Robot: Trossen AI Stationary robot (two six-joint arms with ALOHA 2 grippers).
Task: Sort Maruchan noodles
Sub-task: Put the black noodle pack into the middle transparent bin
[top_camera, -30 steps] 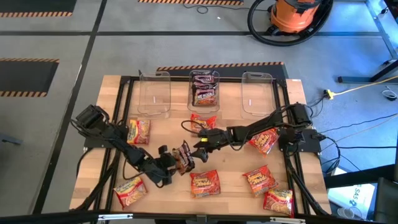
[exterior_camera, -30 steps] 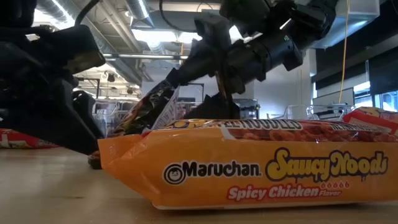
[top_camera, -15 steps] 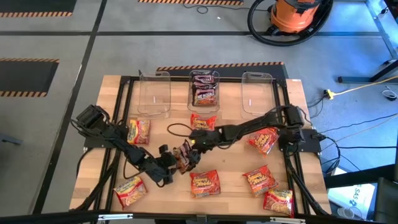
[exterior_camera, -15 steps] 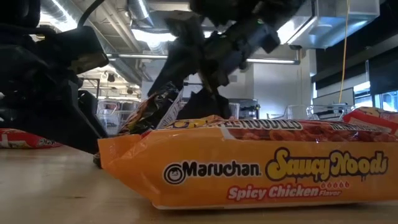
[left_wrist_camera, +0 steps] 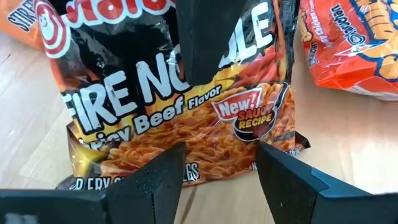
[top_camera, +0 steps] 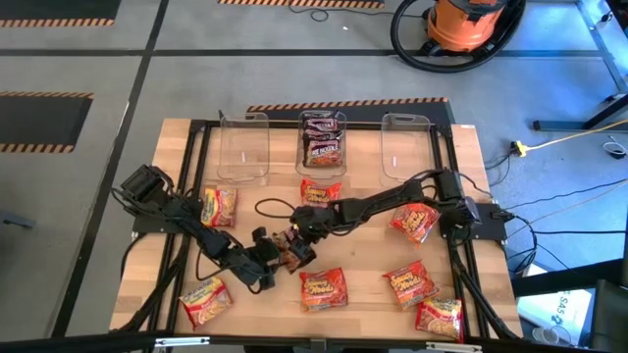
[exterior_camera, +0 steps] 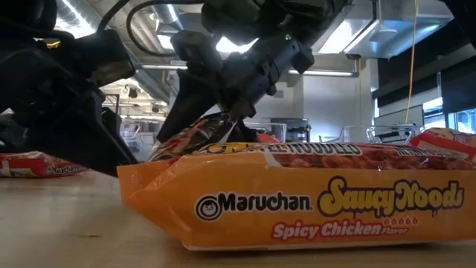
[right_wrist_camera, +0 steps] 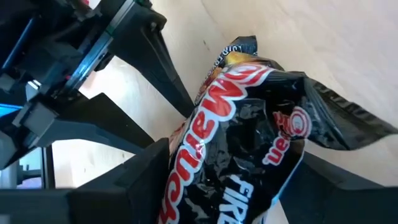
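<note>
A dark Fire Noodle packet (top_camera: pixel 290 250) is held near the centre of the bench (top_camera: pixel 363 284), its lower edge between the part-open fingers of the left gripper (top_camera: pixel 270 260) and its upper end flanked by the right gripper (top_camera: pixel 298 240), whose fingers are closing around it. At five o'clock from it, an orange Saucy Noods packet (top_camera: pixel 322 288) lies flat. At twelve o'clock, the middle clear tub (top_camera: pixel 322 137) is filled with dark packets.

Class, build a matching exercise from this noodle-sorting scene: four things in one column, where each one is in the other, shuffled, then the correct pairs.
1. dark Fire Noodle packet
2. middle tub
3. left tub
4. Saucy Noods packet

A. holds dark packets
B. flat on the table, nearest the low camera
C. between the left gripper and right gripper
D. holds nothing

Pairs: 1-C, 2-A, 3-D, 4-B
</note>
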